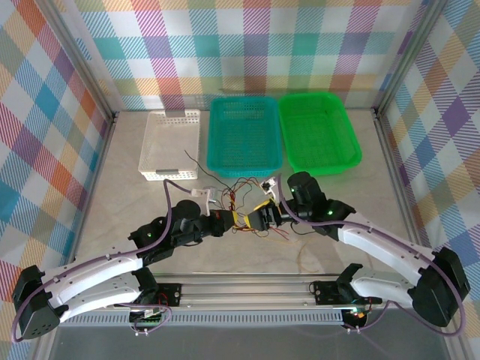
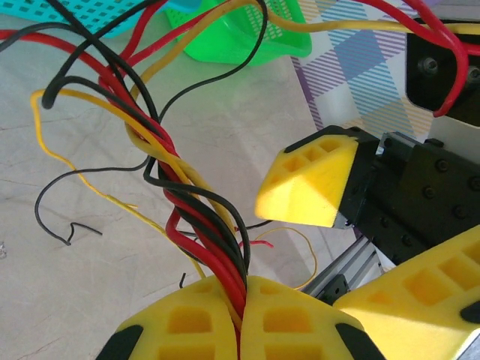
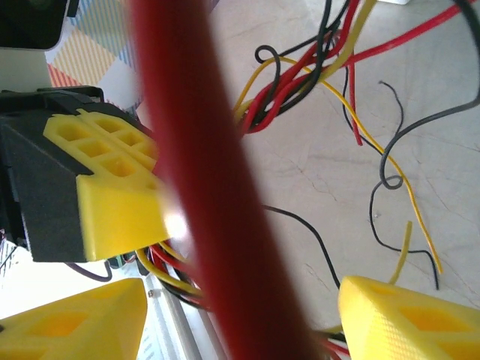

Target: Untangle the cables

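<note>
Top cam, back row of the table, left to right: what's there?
white basket → teal basket → green basket

In the right wrist view one red strand of the cables point(image 3: 202, 172) sits so close to the lens that it is a broad blurred band. It hides the tabletop point(image 3: 330, 172) behind it and much of the gap in the right hand point(image 3: 241, 300), whose fingers point(image 3: 405, 322) the bottom edge cuts off. In the left wrist view the left hand point(image 2: 240, 292) is cropped at the bottom edge and the strands run off the top. From above, the cables are too small to trace singly, and the hands' jaws there cannot be made out
</note>
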Robot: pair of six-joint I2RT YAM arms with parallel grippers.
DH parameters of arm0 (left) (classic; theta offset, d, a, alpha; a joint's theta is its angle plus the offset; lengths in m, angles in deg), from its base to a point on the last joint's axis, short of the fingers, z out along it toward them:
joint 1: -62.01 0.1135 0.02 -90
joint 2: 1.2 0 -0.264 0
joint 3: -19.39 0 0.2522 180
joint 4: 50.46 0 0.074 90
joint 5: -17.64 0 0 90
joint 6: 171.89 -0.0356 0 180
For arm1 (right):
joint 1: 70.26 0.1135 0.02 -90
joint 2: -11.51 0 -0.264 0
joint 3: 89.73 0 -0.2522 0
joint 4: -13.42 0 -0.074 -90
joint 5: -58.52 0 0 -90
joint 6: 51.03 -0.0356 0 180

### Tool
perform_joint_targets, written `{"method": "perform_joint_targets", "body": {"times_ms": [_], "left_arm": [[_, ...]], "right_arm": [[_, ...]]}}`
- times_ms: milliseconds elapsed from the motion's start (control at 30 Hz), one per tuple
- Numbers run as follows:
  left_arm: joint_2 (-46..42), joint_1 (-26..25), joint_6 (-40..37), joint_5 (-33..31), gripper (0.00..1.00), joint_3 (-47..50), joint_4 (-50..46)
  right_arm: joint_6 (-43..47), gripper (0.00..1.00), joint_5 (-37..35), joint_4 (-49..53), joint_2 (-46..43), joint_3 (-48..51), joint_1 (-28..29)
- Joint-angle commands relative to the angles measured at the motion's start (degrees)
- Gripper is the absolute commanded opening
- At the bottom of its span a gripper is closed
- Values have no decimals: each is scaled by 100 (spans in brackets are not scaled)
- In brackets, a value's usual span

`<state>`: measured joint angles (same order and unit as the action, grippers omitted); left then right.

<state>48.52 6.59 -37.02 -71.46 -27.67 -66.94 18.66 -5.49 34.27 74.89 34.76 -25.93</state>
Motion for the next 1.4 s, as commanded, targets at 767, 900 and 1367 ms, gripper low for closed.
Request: {"method": "perform_joint_targets", "body": {"times_ms": [767,900,1367], "left_arm": [[-458,48,3,8,0,-201,122],[-445,57,-45,19,3,-202,11],[-322,75,-87,28,32,-89,-55]], "right_arm": [[24,0,-1612,3,-38,175,383],[-50,0,-2325,295,-440,192,377],[-157,0,-2803,551,-1417,166,278]]}}
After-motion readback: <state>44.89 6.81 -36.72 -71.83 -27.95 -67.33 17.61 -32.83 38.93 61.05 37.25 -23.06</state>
